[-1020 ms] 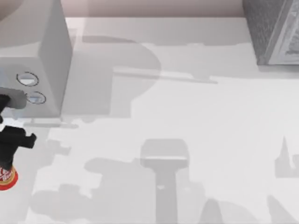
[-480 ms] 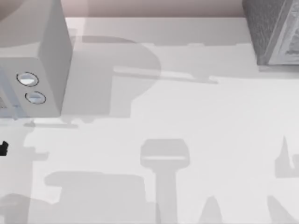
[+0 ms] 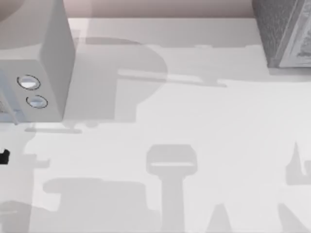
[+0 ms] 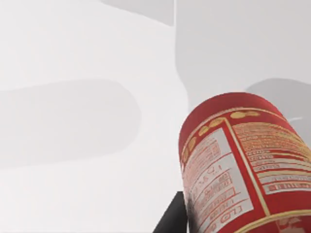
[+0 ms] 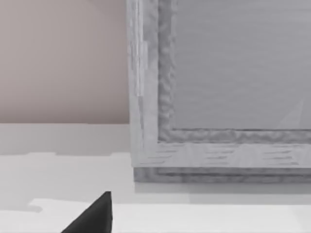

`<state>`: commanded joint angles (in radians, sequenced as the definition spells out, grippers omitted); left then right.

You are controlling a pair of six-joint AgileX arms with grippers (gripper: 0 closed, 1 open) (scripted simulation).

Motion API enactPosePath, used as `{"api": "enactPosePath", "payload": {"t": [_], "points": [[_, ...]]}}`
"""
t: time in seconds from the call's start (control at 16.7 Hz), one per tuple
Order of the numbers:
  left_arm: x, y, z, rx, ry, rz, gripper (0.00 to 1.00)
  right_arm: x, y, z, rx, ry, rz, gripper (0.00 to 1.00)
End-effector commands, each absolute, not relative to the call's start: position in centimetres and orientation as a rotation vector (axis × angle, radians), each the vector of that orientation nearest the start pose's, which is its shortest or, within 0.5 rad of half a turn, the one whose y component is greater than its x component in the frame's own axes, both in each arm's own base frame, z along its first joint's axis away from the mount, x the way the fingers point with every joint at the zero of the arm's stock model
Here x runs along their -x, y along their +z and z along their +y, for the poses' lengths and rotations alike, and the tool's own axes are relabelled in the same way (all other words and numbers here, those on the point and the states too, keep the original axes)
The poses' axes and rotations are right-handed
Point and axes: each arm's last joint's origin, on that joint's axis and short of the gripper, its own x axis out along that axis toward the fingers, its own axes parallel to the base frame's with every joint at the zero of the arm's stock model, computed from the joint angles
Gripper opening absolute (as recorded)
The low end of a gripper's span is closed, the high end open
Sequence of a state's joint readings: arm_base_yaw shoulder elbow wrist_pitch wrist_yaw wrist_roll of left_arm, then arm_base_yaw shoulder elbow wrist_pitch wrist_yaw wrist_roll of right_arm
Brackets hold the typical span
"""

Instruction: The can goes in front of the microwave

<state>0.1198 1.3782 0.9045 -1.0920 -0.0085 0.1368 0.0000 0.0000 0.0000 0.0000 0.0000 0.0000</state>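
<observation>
Since approx. 1 s ago: left arm w/ its can has shifted off the top view's left edge; a black fragment of that arm (image 3: 4, 157) now sits at the far left, mid-height, just below the microwave front.

1. Task item: small red cylindrical drink can w/ yellow-orange trim and white label panel (image 4: 243, 165). Location: lower right of left wrist view, tilted, close to the lens, above the white surface (image 3: 204, 126). Contact w/ the surface cannot be confirmed.
2. Left pincer: one dark finger (image 4: 172, 218) lies against the can's side at lower centre. Judged clamped on the can, since the can hangs tilted beside it.
3. Target: large pale grey boxy microwave w/ two silver-ringed knobs (image 3: 34, 63), upper left of top view. Open surface below its knob panel is the drop zone.
4. Right arm: parked; dark tip (image 5: 95, 216) at lower left of right wrist view, facing the darker speckled grey box w/ framed panel (image 5: 218, 97). Pincer opening: cannot tell.

Judgement: transport phase; can not yet set down.
</observation>
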Motion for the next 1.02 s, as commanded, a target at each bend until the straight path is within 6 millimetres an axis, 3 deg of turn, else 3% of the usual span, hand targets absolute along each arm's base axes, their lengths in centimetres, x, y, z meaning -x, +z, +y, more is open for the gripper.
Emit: {"api": "enactPosePath", "payload": {"t": [0.18, 0.96, 1.02], "points": [[-21.95, 20.16, 2.78, -0.023, -0.008, 1.567, 0.00, -10.57, 16.00, -0.12, 0.000, 0.000, 0.000, 1.00], [-21.95, 20.16, 2.78, -0.023, -0.008, 1.567, 0.98, -10.57, 16.00, -0.12, 0.000, 0.000, 0.000, 1.00], [-21.95, 20.16, 2.78, -0.023, -0.008, 1.567, 1.00, -10.57, 16.00, -0.12, 0.000, 0.000, 0.000, 1.00]]}}
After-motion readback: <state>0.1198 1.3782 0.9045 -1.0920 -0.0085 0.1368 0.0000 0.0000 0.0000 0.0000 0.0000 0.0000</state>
